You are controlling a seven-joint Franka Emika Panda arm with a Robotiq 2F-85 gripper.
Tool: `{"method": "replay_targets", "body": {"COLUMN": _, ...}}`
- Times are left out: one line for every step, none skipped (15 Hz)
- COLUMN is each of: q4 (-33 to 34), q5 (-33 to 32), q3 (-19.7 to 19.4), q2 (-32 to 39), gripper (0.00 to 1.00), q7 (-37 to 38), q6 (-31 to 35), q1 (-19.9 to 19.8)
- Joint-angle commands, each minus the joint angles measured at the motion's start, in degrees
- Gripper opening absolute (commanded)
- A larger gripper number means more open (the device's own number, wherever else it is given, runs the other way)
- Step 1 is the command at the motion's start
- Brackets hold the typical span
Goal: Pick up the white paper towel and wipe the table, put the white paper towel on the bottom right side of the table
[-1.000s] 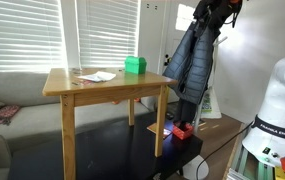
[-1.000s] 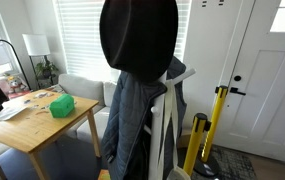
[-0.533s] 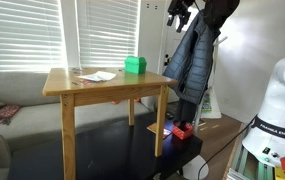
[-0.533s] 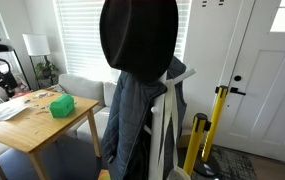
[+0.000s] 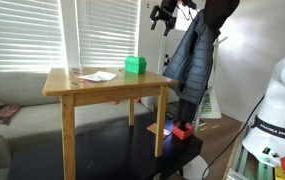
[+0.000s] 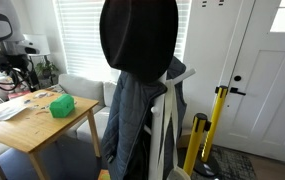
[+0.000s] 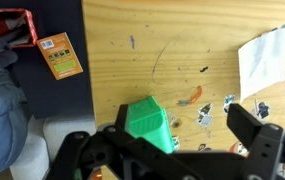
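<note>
The gripper (image 7: 182, 140) was open wide and held nothing. In the wrist view its two black fingers (image 7: 254, 135) came in from the bottom edge, far apart from each other. The wooden desk (image 7: 132, 70) showed in the gap between them, well below. In an exterior view the gripper (image 5: 164, 15) hung high in the air, well above the desk (image 5: 107, 90) and near the top of a dark coat (image 5: 192, 55).

A green box (image 7: 147, 122) sat on the desk almost under the gripper. One finger hid its lower corner in the wrist view. Just beside the box was a small orange mark (image 7: 189, 97) on the wood.

The white paper towel (image 7: 262, 60) lay flat on the desk, apart from the green box and close to the desk's edge. Nothing touched it. In both exterior views the white paper towel (image 5: 97, 76) (image 6: 7, 112) lay beside the green box (image 5: 134, 65) (image 6: 62, 105), with a gap between them.

Next to the desk was a black floor mat (image 5: 167, 145). An orange tag (image 7: 59, 55) and a red thing (image 7: 12, 25) lay on it. The coat hung on a white rack (image 6: 162, 130) with a black hat (image 6: 137, 40) on top. A yellow pole (image 6: 217, 125) stood by a white door (image 6: 267, 80).
</note>
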Motion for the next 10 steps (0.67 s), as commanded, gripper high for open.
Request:
{"method": "replay_targets", "body": {"q4": 6.0, "q5": 0.1, "q3": 0.6, "q2": 5.6, "gripper": 1.0, "q7": 6.5, "q6": 0.6, "q1": -0.2}}
{"method": "replay_targets", "body": {"q4": 6.1, "q5": -0.4, "q3": 0.6, "q2": 6.1, "gripper": 1.0, "q7": 6.6, "q6": 2.5, "q1": -0.1}}
{"method": "replay_targets", "body": {"q4": 3.5, "q5": -0.1, "q3": 0.1, "q2": 4.0, "gripper": 1.0, "q7": 4.2, "q6": 1.1, "q1": 0.0}}
{"method": "replay_targets", "body": {"q4": 4.0, "q5": -0.1, "q3": 0.1, "q2": 4.8, "gripper": 1.0, "q7": 4.6, "q6": 2.0, "q1": 0.1}}
{"method": "replay_targets", "body": {"q4": 4.5, "q5": -0.1, "q3": 0.1, "q2": 5.4, "gripper": 1.0, "q7": 4.8, "q6": 2.3, "q1": 0.1}}
{"method": "replay_targets", "body": {"q4": 4.7, "q5": -0.1, "q3": 0.1, "q2": 5.6, "gripper": 1.0, "q7": 5.0, "q6": 2.4, "q1": 0.1}}
{"method": "replay_targets", "body": {"q4": 4.8, "q5": -0.1, "q3": 0.1, "q2": 5.6, "gripper": 1.0, "q7": 5.0, "q6": 2.4, "q1": 0.1}}
{"method": "replay_targets", "body": {"q4": 4.9, "q5": -0.1, "q3": 0.1, "q2": 5.6, "gripper": 1.0, "q7": 5.1, "q6": 2.4, "q1": 0.1}}
{"method": "replay_targets", "body": {"q4": 5.0, "q5": -0.1, "q3": 0.1, "q2": 5.6, "gripper": 1.0, "q7": 5.1, "q6": 2.4, "q1": 0.1}}
{"method": "replay_targets", "body": {"q4": 5.0, "q5": -0.1, "q3": 0.1, "q2": 5.6, "gripper": 1.0, "q7": 5.1, "q6": 2.4, "q1": 0.1}}
